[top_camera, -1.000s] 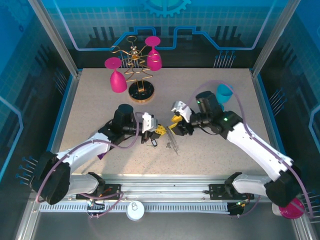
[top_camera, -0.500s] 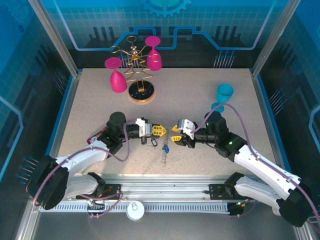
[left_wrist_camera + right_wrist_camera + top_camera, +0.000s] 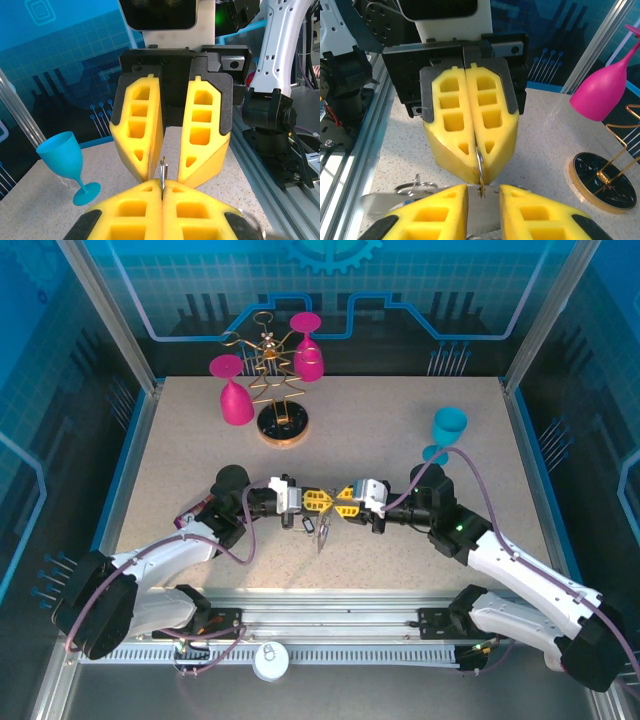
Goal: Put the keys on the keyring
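My two grippers meet tip to tip over the middle of the table. The left gripper (image 3: pixel 321 502) (image 3: pixel 163 186) is shut on the keyring (image 3: pixel 162 172) (image 3: pixel 480 162), a thin metal loop seen edge-on and poking out past its tips. The right gripper (image 3: pixel 344 503) (image 3: pixel 483 192) stands open, one yellow finger on each side of that loop with a gap left. A bunch of metal keys hangs below the tips. A small silver ring with a piece on it (image 3: pixel 412 186) lies on the table beside them.
A gold wire rack (image 3: pixel 277 390) with two pink glasses (image 3: pixel 235 398) stands at the back left. A teal glass (image 3: pixel 447 430) (image 3: pixel 67 162) stands at the right, behind the right arm. The aluminium rail (image 3: pixel 330 625) runs along the near edge.
The right gripper came in from the right and narrowed its jaws around the loop held by the left gripper. The keys already hung in the air before.
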Action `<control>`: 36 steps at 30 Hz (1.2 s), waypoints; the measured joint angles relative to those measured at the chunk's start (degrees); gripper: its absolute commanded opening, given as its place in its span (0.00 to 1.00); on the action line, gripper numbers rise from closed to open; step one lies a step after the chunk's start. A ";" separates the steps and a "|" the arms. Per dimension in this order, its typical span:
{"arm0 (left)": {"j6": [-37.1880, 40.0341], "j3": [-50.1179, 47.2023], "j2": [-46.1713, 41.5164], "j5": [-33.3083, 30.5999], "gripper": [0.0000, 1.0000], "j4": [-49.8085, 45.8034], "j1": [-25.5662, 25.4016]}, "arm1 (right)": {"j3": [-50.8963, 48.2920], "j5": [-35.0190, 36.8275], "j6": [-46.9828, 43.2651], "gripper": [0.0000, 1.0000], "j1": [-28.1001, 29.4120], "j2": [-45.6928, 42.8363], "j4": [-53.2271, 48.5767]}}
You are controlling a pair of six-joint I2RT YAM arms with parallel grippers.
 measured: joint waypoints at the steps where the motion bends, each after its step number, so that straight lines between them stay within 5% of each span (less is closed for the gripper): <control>1: 0.00 0.00 0.00 0.02 0.00 0.00 -0.02 | 0.00 -0.02 -0.02 0.20 0.09 0.02 0.37; 10: -0.04 -0.09 0.00 -0.02 0.00 0.07 0.07 | 0.00 0.13 -0.68 0.00 0.48 0.44 1.25; 14: 0.00 -0.11 0.00 -0.96 0.23 -0.13 -0.02 | 1.81 1.03 -2.69 0.00 0.70 0.81 -2.23; 18: 3.26 0.22 -1.01 -3.56 0.27 -5.51 -0.70 | 8.35 3.50 -7.17 0.00 1.84 3.54 -13.49; 27: 15.17 4.70 -2.10 -10.10 0.12 -25.57 -4.28 | 24.76 14.53 -17.18 0.00 7.30 13.66 -39.89; 36: 18.71 4.79 -2.91 -12.46 0.00 -29.24 -5.31 | 25.70 16.06 -18.36 0.00 8.39 14.58 -42.80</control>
